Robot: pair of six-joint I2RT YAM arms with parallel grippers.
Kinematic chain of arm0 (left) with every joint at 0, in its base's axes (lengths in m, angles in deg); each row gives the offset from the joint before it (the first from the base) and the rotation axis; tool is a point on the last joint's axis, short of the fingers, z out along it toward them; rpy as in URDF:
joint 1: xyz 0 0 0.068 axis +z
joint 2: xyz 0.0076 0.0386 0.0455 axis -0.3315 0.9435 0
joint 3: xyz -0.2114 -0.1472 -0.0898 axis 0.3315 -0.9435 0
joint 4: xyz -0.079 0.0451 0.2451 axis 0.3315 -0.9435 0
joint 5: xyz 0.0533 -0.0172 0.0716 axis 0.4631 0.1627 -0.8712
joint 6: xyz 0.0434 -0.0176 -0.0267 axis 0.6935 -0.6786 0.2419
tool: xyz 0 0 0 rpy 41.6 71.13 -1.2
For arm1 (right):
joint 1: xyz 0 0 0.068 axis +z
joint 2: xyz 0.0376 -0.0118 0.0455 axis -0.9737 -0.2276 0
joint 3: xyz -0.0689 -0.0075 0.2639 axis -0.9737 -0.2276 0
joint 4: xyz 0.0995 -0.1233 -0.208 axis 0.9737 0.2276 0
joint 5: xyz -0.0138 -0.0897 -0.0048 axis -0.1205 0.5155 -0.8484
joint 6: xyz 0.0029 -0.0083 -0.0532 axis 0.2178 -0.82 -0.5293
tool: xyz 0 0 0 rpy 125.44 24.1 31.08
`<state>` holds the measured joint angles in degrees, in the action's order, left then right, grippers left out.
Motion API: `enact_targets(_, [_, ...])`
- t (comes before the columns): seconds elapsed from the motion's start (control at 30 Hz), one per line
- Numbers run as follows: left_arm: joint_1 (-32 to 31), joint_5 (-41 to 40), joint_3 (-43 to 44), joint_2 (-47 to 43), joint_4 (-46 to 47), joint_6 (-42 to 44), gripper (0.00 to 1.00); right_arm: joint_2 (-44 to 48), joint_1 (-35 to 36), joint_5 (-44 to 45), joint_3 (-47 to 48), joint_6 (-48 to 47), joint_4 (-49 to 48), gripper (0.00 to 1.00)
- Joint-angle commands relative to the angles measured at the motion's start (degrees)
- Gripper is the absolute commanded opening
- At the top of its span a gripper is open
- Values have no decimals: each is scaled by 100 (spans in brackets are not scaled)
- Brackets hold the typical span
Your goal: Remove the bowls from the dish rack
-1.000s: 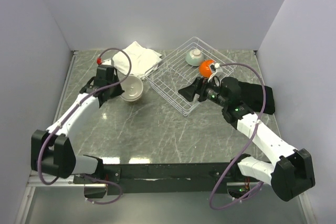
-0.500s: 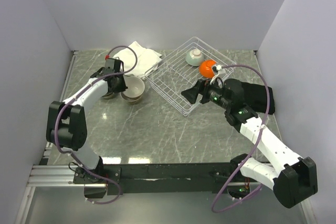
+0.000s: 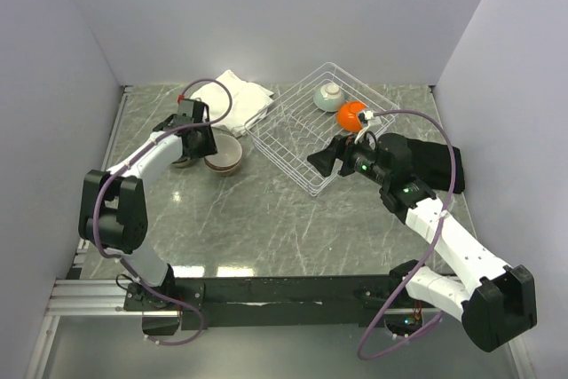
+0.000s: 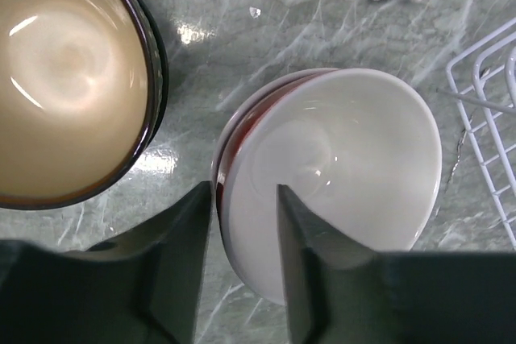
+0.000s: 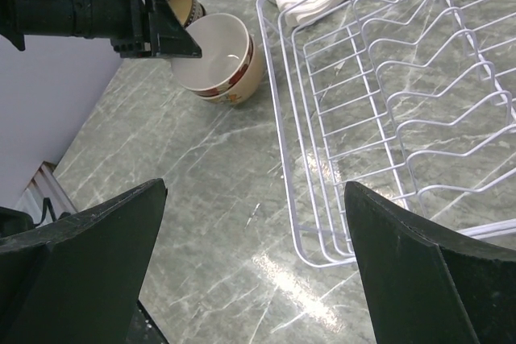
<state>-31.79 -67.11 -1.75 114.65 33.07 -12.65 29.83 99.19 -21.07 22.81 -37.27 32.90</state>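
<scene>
While left gripper straddles white bowl rim, jaws stand parted.

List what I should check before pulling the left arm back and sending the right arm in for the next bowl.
1. Left gripper free of white bowl: fingers apart, but the rim sits between them. Not ok for a sideways pull; lift straight off.
2. White bowl settled on table: cannot tell.
3. White bowl apart from tan bowl: table shows between them. Ok.
4. Right gripper open and empty: ok.
5. Rack unloaded: green bowl and orange bowl are inside. Not ok.
</scene>
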Motion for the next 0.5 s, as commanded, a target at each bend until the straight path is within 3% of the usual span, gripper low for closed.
enact_targets(0.0, [-14,31,161,-317,72,31,50,-10,-29,46,252,-99,-23,100])
enact_targets(0.23, [-14,22,-173,-871,98,-21,49,-45,-29,152,366,-213,117,100])
enact_targets(0.47, [-5,-40,-279,-793,142,-48,31,-72,-29,125,340,-143,65,100])
